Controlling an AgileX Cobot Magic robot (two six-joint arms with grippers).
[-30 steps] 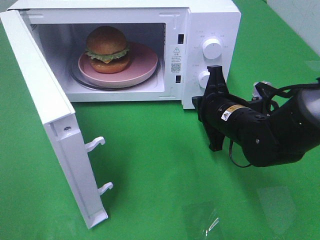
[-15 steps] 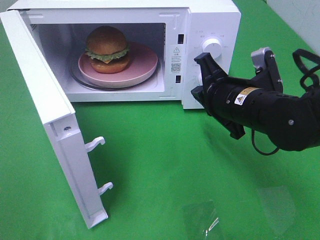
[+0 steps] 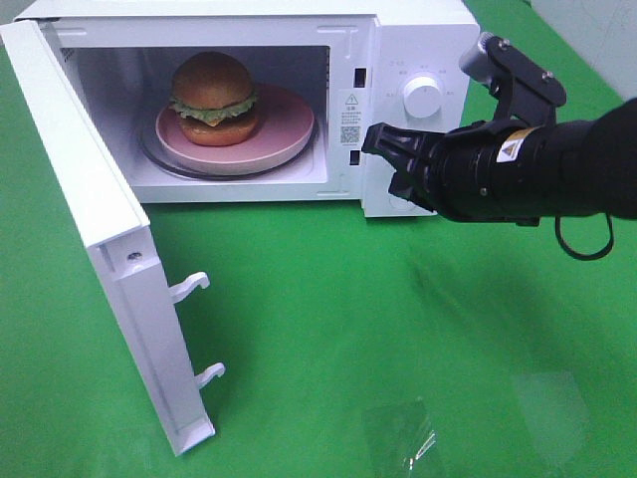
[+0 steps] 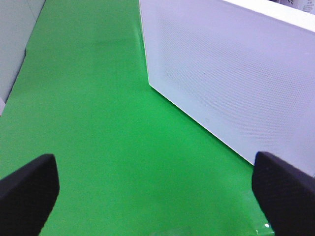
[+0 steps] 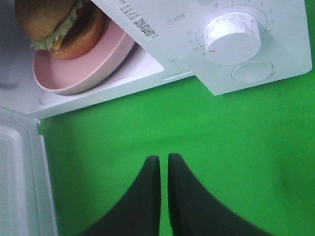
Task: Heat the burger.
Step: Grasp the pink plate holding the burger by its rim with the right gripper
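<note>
Green cloth tabletop (image 3: 328, 329), flat, running to every edge of the high view.

1. White box-shaped microwave oven (image 3: 418, 40). Stands at the back of the cloth. White hinged door (image 3: 90, 199) swung wide open to the left, with two white latch hooks (image 3: 189, 287) jutting from its free edge. Cavity lit and open to view. Round white control dial (image 3: 422, 97) on the right-hand panel, also seen close in the right wrist view (image 5: 231, 34). Small QR sticker (image 3: 349, 134) on the frame beside the cavity.

2. Round burger (image 3: 212, 98) with glossy golden-brown bun, green lettuce frill and orange cheese slice. Sits inside the cavity on a round pale pink plate (image 3: 284, 134), towards the plate's left side. Plate rests on the clear glass turntable (image 3: 149, 154).

3. Black right gripper (image 3: 376, 141). Hovers above the cloth just in front of the control panel, tips pointing left towards the cavity opening. Fingers drawn together with only a thin slit between them (image 5: 163, 158); grips nothing.

4. Black left gripper (image 4: 155, 162). Shows in its own wrist view only. Pads (image 4: 29, 187) spread far apart over bare green cloth, nothing between them. White panel with fine dotted pattern (image 4: 231, 83) ahead of it.

5. Scrap of clear plastic film (image 3: 403, 438). Lies on the cloth near the front edge.
</note>
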